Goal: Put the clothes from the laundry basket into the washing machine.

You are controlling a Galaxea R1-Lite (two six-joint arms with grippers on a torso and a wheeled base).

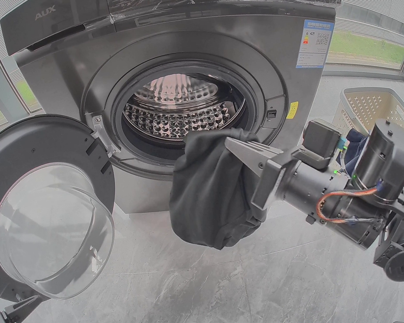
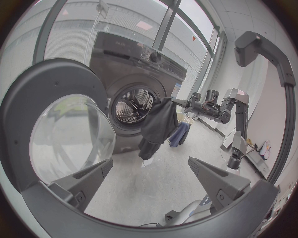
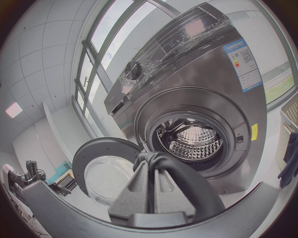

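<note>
A dark grey garment (image 1: pixel 210 192) hangs from my right gripper (image 1: pixel 232 147), which is shut on its upper edge just in front of and slightly below the washing machine's open drum (image 1: pixel 178 106). In the right wrist view the cloth (image 3: pixel 183 176) bunches around the closed fingers (image 3: pixel 161 192). The machine door (image 1: pixel 42 208) stands swung open to the left. A beige laundry basket (image 1: pixel 375 106) sits at the right with blue clothing (image 1: pixel 355 145) hanging over its rim. My left gripper (image 2: pixel 149 173) is open and empty, low at the front left, near the door.
The grey washing machine (image 1: pixel 65 74) stands against windows. The open door's glass bowl (image 1: pixel 55 231) juts out over the floor at the left. Bare marble-look floor (image 1: pixel 204 295) lies in front of the machine.
</note>
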